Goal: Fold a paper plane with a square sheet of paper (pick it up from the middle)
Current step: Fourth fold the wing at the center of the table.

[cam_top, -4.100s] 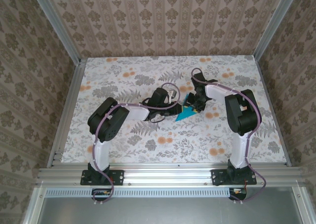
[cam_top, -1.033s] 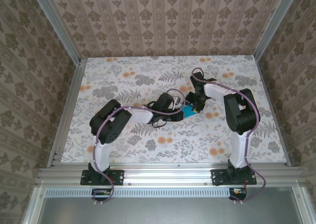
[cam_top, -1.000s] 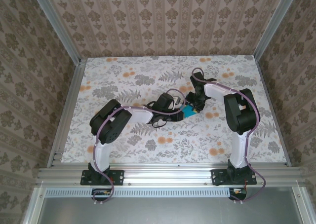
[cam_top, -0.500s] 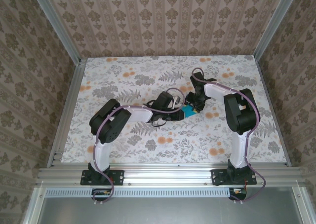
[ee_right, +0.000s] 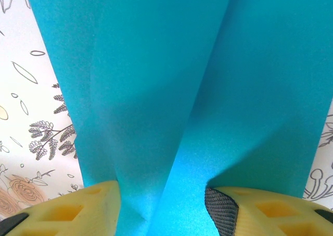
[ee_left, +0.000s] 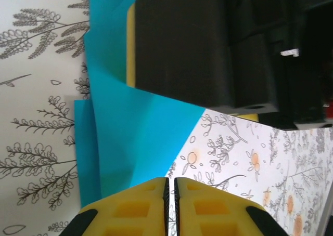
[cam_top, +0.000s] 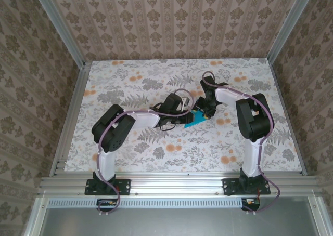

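Backing off, left gripper (ee_left: pixel 170 186) keeps pads shut, grip on anything unclear; more of the square sheet of paper (cam_top: pixel 191 120) shows mid-table. Right gripper (ee_right: pixel 161 197) pins it, fingers half spread, so crease looks pressed.

Creased cyan paper (cam_top: pixel 190 120), ctr table (cam_top: pixel 130 80)

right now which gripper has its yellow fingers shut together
The left gripper: its yellow fingers meet along a thin seam at the edge of the blue paper. On the right gripper the fingers stand apart, with paper between them.
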Robot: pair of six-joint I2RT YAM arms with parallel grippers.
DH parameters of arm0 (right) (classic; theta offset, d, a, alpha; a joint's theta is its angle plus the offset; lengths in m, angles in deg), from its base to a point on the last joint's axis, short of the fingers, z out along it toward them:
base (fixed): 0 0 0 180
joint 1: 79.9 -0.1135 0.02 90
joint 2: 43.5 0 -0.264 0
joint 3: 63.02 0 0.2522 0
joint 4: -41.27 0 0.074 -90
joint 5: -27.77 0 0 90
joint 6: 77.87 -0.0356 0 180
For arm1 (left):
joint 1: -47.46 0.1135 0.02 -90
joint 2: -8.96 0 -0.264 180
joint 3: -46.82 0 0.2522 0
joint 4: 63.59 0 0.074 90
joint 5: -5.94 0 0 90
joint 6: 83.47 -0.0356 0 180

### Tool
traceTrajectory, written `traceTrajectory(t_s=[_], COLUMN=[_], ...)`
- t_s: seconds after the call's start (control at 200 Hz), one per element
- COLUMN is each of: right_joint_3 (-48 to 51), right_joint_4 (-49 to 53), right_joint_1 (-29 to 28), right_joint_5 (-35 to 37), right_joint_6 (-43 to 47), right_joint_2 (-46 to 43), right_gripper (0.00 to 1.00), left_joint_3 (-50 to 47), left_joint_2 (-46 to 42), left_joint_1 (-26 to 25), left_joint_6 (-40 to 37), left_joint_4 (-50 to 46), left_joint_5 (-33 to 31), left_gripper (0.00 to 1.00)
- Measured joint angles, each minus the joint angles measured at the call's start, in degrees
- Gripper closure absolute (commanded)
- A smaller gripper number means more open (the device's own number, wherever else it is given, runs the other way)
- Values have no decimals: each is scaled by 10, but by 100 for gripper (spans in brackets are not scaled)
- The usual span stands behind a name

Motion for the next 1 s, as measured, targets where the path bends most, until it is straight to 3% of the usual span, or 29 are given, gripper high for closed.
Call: traceTrajectory(t_s=[0.35,1.0], right_joint_3=[0,3], right_joint_4=[0,-6], right_joint_1=[0,6], right_joint_5=[-1,-18], right_joint_6=[0,5], right_joint_2=[0,-7], right_gripper=[45,45], left_joint_3=[20,28], left_joint_2=[25,37], left_joint_1=[0,-1], left_joint_6=[0,-1], left_joint_4=[-19,-39], left_joint_5=[-18,-34], left_gripper=[95,100])
